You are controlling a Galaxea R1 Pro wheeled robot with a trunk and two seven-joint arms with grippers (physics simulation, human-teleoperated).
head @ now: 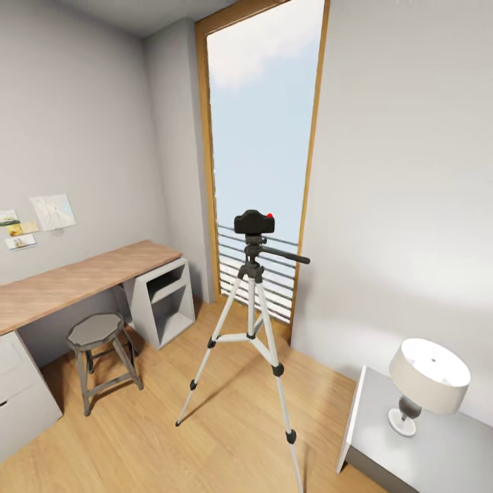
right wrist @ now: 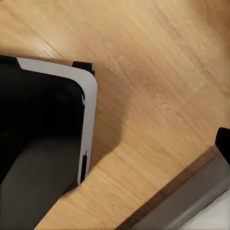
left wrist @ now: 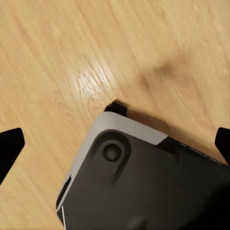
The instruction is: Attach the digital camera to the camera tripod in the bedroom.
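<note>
The digital camera (head: 254, 222), small and black with a red button on top, sits on the black head of the camera tripod (head: 251, 322). The tripod stands on the wood floor in front of the tall window, its pan handle pointing right. In the left wrist view my left gripper (left wrist: 115, 146) is open, its dark fingertips (left wrist: 9, 143) far apart at the frame's edges, over the floor and my own base. One dark fingertip (right wrist: 224, 143) of my right gripper (right wrist: 115, 143) shows at the frame's edge, with nothing held.
A wood-topped desk (head: 75, 281) runs along the left wall with a grey stool (head: 99, 342) in front of it. A grey nightstand (head: 411, 438) with a white lamp (head: 424, 383) stands at the lower right. Open floor lies between me and the tripod.
</note>
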